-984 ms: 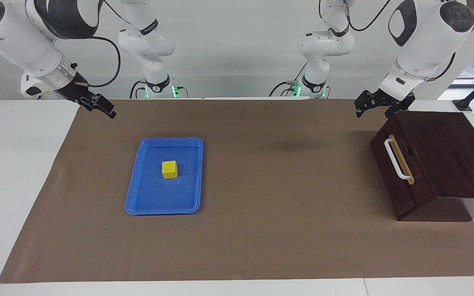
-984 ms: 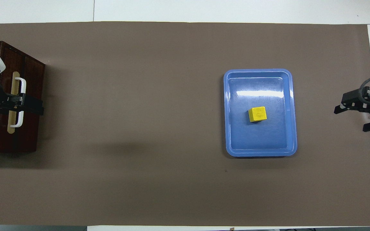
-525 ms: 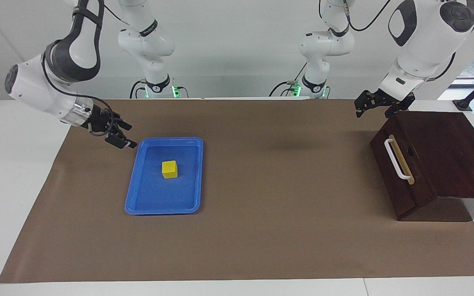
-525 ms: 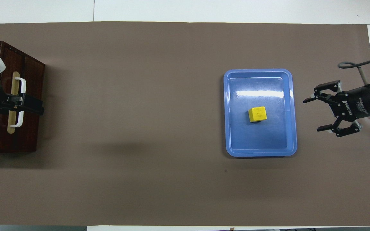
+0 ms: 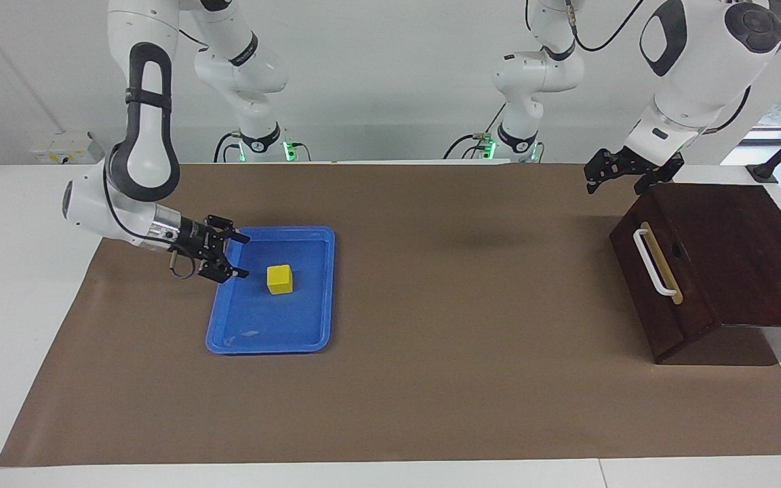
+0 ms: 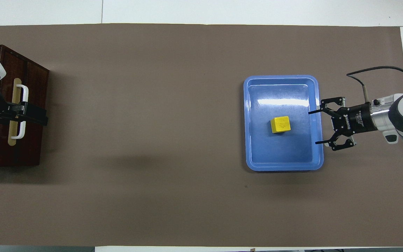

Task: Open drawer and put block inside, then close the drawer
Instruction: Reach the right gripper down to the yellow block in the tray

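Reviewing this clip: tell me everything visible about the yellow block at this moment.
The block is a small bright yellow cube, plastic by its look, with faint raised marks on its top face. It sits flat and upright on the floor of the blue tray, near the tray's middle, clear of the walls. Nothing grips it: the right pincer, fingers spread, hovers over the tray's rim at the right arm's end, beside the block and apart from it.

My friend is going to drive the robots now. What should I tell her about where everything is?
Right tool: open, empty, over the blue tray's edge, pointing at the block.
Left tool: open, empty, waiting in the air by the drawer box's handle side, about midway along.
The block lies in the blue tray.
The drawer is shut, its handle untouched.
Done: nothing.
Left: open the drawer, put the block inside, close it.
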Controlling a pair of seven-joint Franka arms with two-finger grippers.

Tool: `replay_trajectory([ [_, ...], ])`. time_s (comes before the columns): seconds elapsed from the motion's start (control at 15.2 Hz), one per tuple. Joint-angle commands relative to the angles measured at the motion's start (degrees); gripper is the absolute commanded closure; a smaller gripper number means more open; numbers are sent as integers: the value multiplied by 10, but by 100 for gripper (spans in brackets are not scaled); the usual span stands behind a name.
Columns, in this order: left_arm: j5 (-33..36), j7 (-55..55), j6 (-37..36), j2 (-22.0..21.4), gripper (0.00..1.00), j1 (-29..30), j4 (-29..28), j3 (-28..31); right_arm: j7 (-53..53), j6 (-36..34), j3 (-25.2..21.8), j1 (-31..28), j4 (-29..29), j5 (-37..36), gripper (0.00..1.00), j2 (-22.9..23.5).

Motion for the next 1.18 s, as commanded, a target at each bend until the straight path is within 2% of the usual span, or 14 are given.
replay_trajectory([
  [0.0,-7,1,-1,-11,0,5,-7,-2,9,9,4,11,19,26,0,23],
  [0.59,-7,1,-1,-11,0,5,-6,-2,-11,64,9,38,17,43,0,49],
  [0.98,-7,-1,0,-11,0,5,-7,-2,-22,68,8,48,13,43,0,49],
  [1.12,-6,0,20,-11,0,0,-9,-2,-36,68,8,48,10,43,0,49],
])
